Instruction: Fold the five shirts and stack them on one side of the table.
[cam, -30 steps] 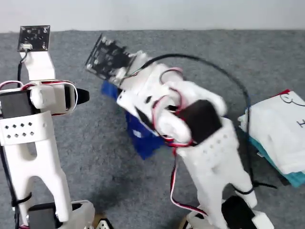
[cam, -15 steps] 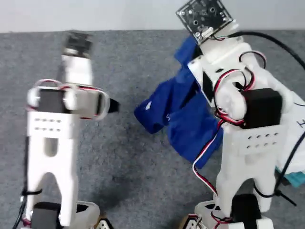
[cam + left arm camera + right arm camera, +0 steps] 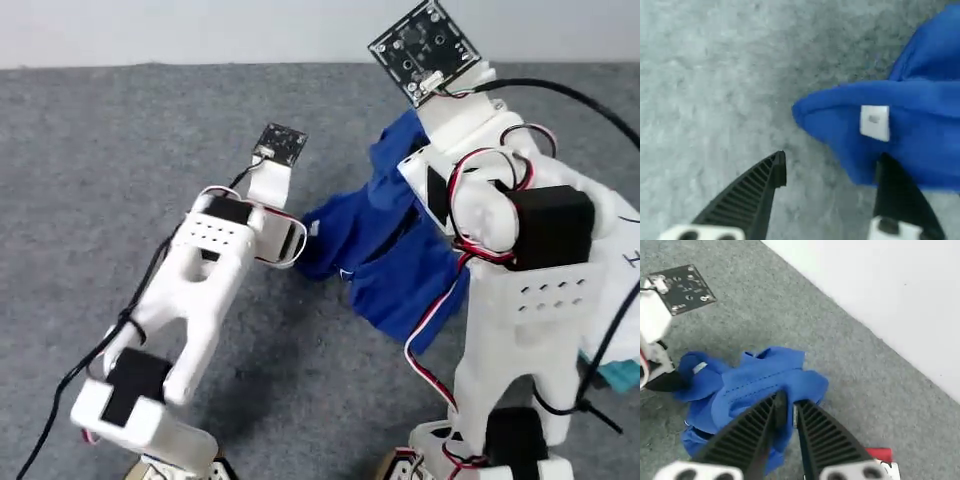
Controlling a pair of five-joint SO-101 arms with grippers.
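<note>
**A:** Which step are they on?

**B:** The blue shirt (image 3: pixel 385 255), I'd say. It's bunched up in the middle of the desk (image 3: pixel 120 150), and the right claw (image 3: pixel 786 412) is clamped on its far part.

**A:** And the left claw (image 3: pixel 832 159)?

**B:** Spread wide at the shirt's left edge, with the fold by the white tag (image 3: pixel 874 121) just beyond its jaws. Next it should close there, I reckon, then both pull apart to spread the shirt flat. The folded stack (image 3: pixel 590 280) sits at the right edge.
</note>
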